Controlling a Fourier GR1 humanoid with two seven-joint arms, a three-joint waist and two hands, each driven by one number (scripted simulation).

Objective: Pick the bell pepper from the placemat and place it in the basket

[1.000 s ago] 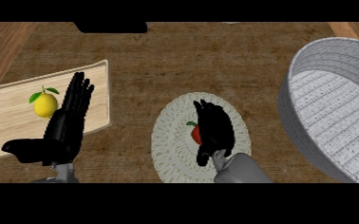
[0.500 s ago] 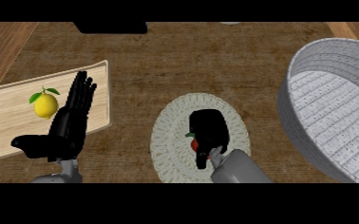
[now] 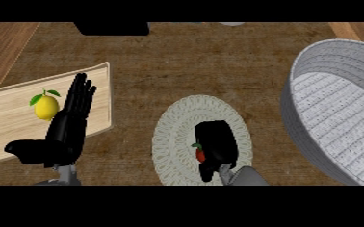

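A red bell pepper (image 3: pixel 201 154) with a green stem lies on the round woven placemat (image 3: pixel 177 125) at the lower middle of the head view. My right hand (image 3: pixel 216 143) covers most of it, fingers curled down round it, so only a red sliver shows at the hand's left side. The big grey basket (image 3: pixel 328 110) stands at the right edge, apart from the placemat. My left hand (image 3: pixel 68 125) rests open at the lower left, fingers straight and pointing up over the board.
A pale wooden cutting board (image 3: pixel 21 120) lies at the left with a yellow lemon (image 3: pixel 45 106) on it, beside my left hand. A dark object (image 3: pixel 112 28) sits at the counter's far edge.
My right hand's fingers have curled down over the pepper, hiding more of it. The left hand has stayed in place.
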